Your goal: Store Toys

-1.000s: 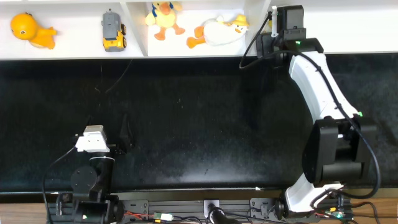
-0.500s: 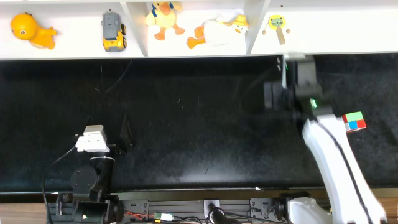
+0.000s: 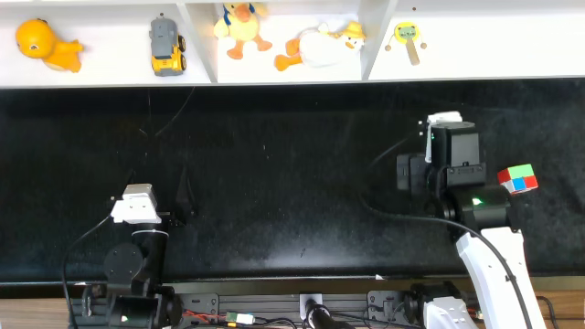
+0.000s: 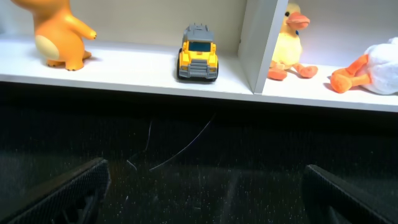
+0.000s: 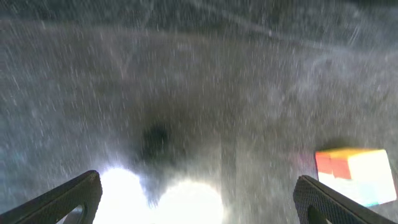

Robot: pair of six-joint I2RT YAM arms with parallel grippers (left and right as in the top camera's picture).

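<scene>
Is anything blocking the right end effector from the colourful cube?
No, nothing visible. The colourful cube lies on the black mat beside the open right end effector, with only bare mat between them.

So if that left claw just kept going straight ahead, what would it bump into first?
Probably the front edge of the white shelf, about where the yellow toy truck stands; only bare black mat lies between. The left gripper rides well above the mat.

We are wearing white shells over black joints on our right arm (image 3: 489,265), a green light (image 3: 475,201) glowing, black cables (image 3: 398,214) trailing; our left arm (image 3: 135,260) is showing black housing under 1 white wrist block (image 3: 137,206).
</scene>
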